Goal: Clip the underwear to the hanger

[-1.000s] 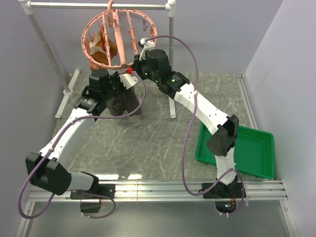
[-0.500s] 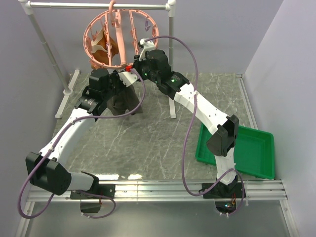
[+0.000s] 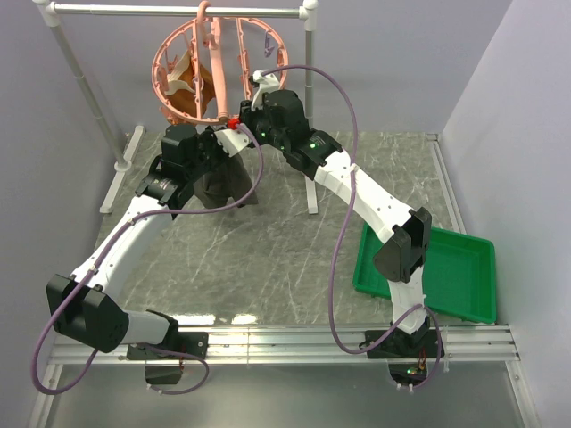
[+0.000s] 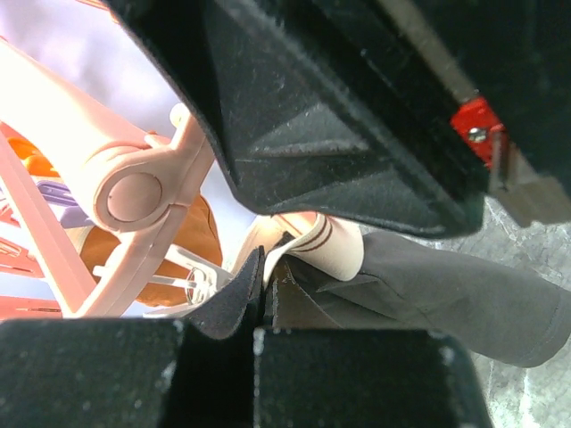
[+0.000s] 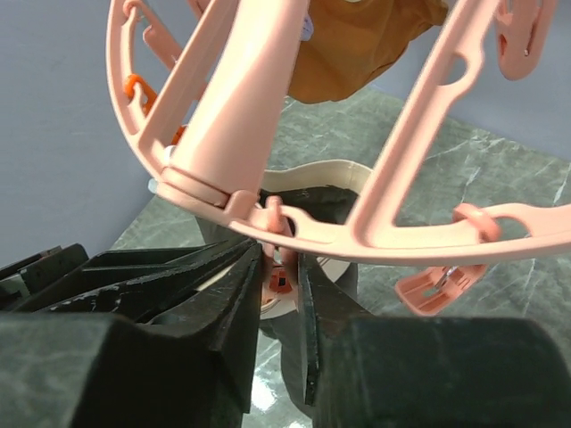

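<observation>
Just under the lower rim of the hanger, the underwear hangs from the left gripper, its top edge raised to the ring and its lower part hanging free above the marble table. From the left wrist, the left gripper has its 2 fingers pressed together on a fold of cloth right beside the waistband, with no gap between them. The right gripper meets it from the other side, touching or nearly touching it. Its fingers are narrowed onto a small pink clip on the ring's bottom rim, 1 pad on each side (whether the clip is squeezed open cannot be told). The waistband lies directly behind that clip.

The underwear is dark olive-brown soft cloth, bunched and draped in long folds, with a light tan band at the top carrying thin darker stripes. The hanger is a salmon-pink round ring with cross bars, hooked on the white pipe rack and tilted towards the arms. An orange-brown garment is clipped inside its left half.

A green tray lies on the table at the right, well apart from the hanger; the right arm's elbow overlaps its left part in the top view.
</observation>
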You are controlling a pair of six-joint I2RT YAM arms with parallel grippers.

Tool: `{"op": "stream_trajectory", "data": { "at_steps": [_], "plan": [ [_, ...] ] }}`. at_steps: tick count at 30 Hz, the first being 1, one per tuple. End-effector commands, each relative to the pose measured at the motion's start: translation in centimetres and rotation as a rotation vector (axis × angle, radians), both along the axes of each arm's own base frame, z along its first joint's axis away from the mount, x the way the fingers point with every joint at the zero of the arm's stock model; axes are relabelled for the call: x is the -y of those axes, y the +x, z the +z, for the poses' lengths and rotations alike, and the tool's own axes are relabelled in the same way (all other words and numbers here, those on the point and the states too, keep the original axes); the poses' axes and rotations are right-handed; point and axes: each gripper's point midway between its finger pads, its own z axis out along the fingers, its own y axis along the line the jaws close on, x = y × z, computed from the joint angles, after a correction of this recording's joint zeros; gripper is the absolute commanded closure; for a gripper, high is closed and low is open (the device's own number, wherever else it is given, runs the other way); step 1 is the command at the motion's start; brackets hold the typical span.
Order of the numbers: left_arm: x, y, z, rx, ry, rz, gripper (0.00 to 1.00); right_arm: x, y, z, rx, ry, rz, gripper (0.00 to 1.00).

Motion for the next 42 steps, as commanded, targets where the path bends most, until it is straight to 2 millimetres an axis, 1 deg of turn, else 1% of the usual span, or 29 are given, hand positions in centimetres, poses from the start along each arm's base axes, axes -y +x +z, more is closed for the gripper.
{"op": "stream_trajectory", "data": {
  "at_steps": [1, 4, 5, 8, 13, 17, 19, 20, 22, 24, 27, 29, 31, 32, 33, 34, 36, 37, 39, 40, 42],
  "plan": [
    [0.3, 0.2, 2.6, 0.077, -0.047, 0.003, 1.0, -0.5, -0.8, -0.7, -0.038, -0.016, 0.026, 0.73],
    [0.3, 0.2, 2.8, 0.081, -0.053, 0.006, 1.0, -0.5, -0.9, -0.6, -0.039, -0.012, 0.027, 0.66],
    [0.3, 0.2, 2.8, 0.08, -0.055, 0.003, 1.0, -0.5, -1.0, -0.6, -0.04, -0.012, 0.03, 0.62],
    [0.4, 0.2, 2.7, 0.079, -0.053, 0.0, 1.0, -0.4, -1.0, -0.4, -0.038, -0.007, 0.028, 0.58],
    [0.3, 0.3, 2.7, 0.081, -0.05, 0.002, 1.0, -0.5, -1.1, -0.1, -0.038, -0.001, 0.031, 0.56],
    [0.4, 0.3, 2.7, 0.082, -0.048, -0.001, 1.0, -0.4, -1.1, 0.1, -0.037, 0.005, 0.034, 0.5],
    [0.5, 0.2, 2.5, 0.078, -0.049, -0.009, 1.0, -0.3, -1.1, 0.2, -0.037, 0.009, 0.033, 0.46],
    [0.6, 0.1, 2.5, 0.076, -0.053, -0.014, 1.0, -0.2, -1.1, 0.3, -0.038, 0.012, 0.031, 0.42],
    [0.8, -0.2, 2.3, 0.069, -0.06, -0.025, 1.0, 0.2, -0.8, 0.5, -0.041, 0.018, 0.02, 0.39],
    [0.9, -0.3, 1.8, 0.053, -0.065, -0.034, 1.0, 0.4, -0.8, 0.8, -0.043, 0.031, 0.018, 0.32],
    [1.1, -0.6, 1.8, 0.046, -0.08, -0.043, 0.99, 0.9, -0.6, 1.6, -0.048, 0.06, 0.013, 0.26],
    [1.1, -0.8, 2.1, 0.053, -0.087, -0.049, 0.97, 1.4, -0.4, 2.4, -0.052, 0.092, 0.012, 0.24],
    [1.1, -1.1, 2.1, 0.055, -0.092, -0.053, 0.96, 1.3, -1.0, 3.2, -0.055, 0.133, 0.057, 0.21],
    [1.2, -1.1, 2.1, 0.055, -0.095, -0.06, 0.96, 1.6, -0.9, 3.4, -0.059, 0.152, 0.063, 0.19],
    [1.3, -1.3, 2.1, 0.057, -0.098, -0.068, 0.95, 1.5, -1.1, 3.7, -0.055, 0.165, 0.081, 0.15],
    [1.3, -1.4, 2.3, 0.059, -0.106, -0.069, 0.92, 1.5, -1.7, 4.2, -0.045, 0.188, 0.118, 0.1],
    [1.4, -1.6, 2.3, 0.055, -0.12, -0.072, 0.88, 1.9, -1.9, 4.7, -0.039, 0.219, 0.133, 0.08],
    [1.3, -1.7, 2.4, 0.052, -0.13, -0.071, 0.83, 1.9, -2.6, 5.2, -0.021, 0.241, 0.164, 0.05],
    [1.4, -1.9, 2.4, 0.045, -0.149, -0.081, 0.79, 2.3, -2.7, 5.4, -0.022, 0.262, 0.173, 0.04],
    [1.1, -1.9, 2.4, 0.035, -0.163, -0.077, 0.71, 2.3, -3.2, 5.8, -0.014, 0.279, 0.2, 0.04],
    [1.0, -2.1, 2.8, 0.031, -0.188, -0.08, 0.63, 2.6, -3.5, 6.2, -0.008, 0.294, 0.213, 0.03]
  ]
}}
